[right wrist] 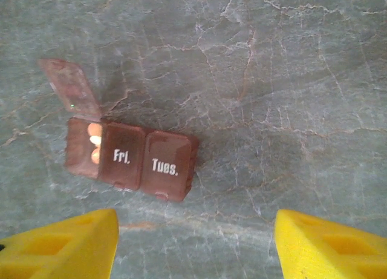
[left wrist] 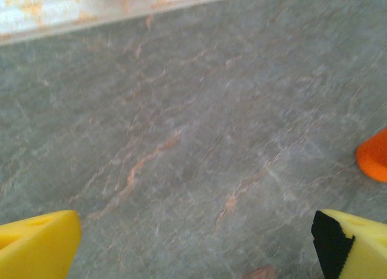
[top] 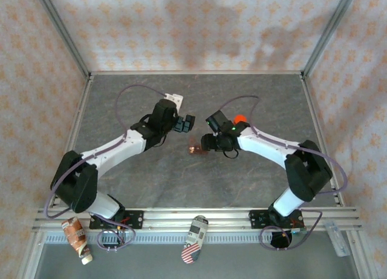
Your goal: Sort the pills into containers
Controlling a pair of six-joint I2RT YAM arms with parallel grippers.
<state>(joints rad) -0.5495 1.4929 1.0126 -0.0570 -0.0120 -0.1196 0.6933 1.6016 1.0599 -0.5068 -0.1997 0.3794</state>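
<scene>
The containers are one small reddish-brown pill box (right wrist: 136, 158) lying flat on the grey table; in the top view the pill box (top: 195, 150) sits between the two arms. Its left compartment stands open with the lid (right wrist: 69, 88) tipped up, and pale orange pills (right wrist: 94, 143) lie inside. The lids marked "Fri." and "Tues." are shut. My right gripper (right wrist: 196, 242) hovers just short of the box, its yellow fingers apart with bare table between them. My left gripper (left wrist: 196, 249) is wide open over bare table, up and left of the box in the top view (top: 185, 124).
An orange bottle (top: 240, 118) stands behind the right wrist, and its edge shows at the right of the left wrist view (left wrist: 373, 155). Patterned walls enclose the table. Loose packets (top: 195, 238) lie on the rail in front of the arm bases.
</scene>
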